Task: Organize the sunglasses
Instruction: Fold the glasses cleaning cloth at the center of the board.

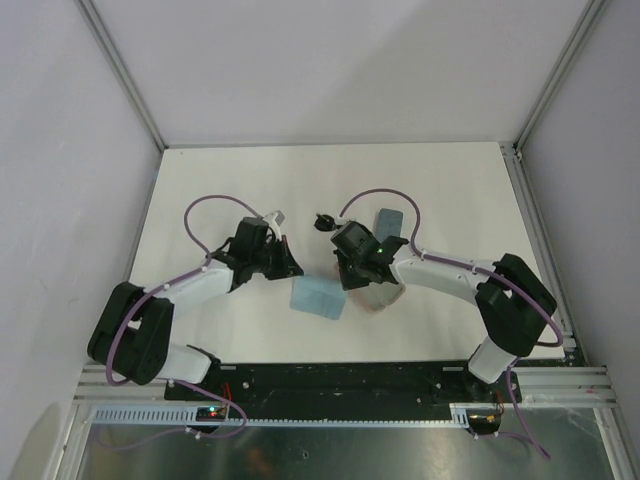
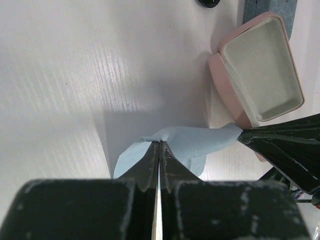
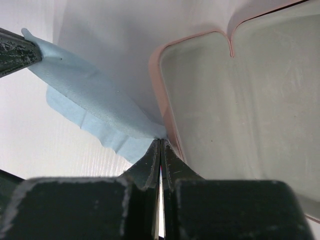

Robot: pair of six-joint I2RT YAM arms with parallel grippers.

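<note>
While the left gripper [image 2: 159, 146] pinches one corner of the light-blue cloth [image 2: 189, 142], the right gripper [image 3: 160, 144] pinches the opposite end; both sets of jaws closed tight. Open pink case [image 2: 226, 85] lies just beside.

— From above, you're looking at a pink case [image 1: 383, 300] that's lying mostly hidden under the right arm [image 1: 440, 270].
— And you're getting a dark thing [image 2: 209, 2] being cropped by the top edge, while the light-blue cloth [image 2: 187, 142] is hiding its corner between the jaws of the left gripper [image 2: 159, 146].

I see the open case [image 2: 262, 65] on the table [image 1: 230, 170]. Left of that case, the cloth [image 2: 190, 142] spans from my right gripper [image 3: 160, 142], at the case's rim, to my left gripper [image 2: 159, 145]. A second case [image 1: 388, 221] sits behind the open one.
</note>
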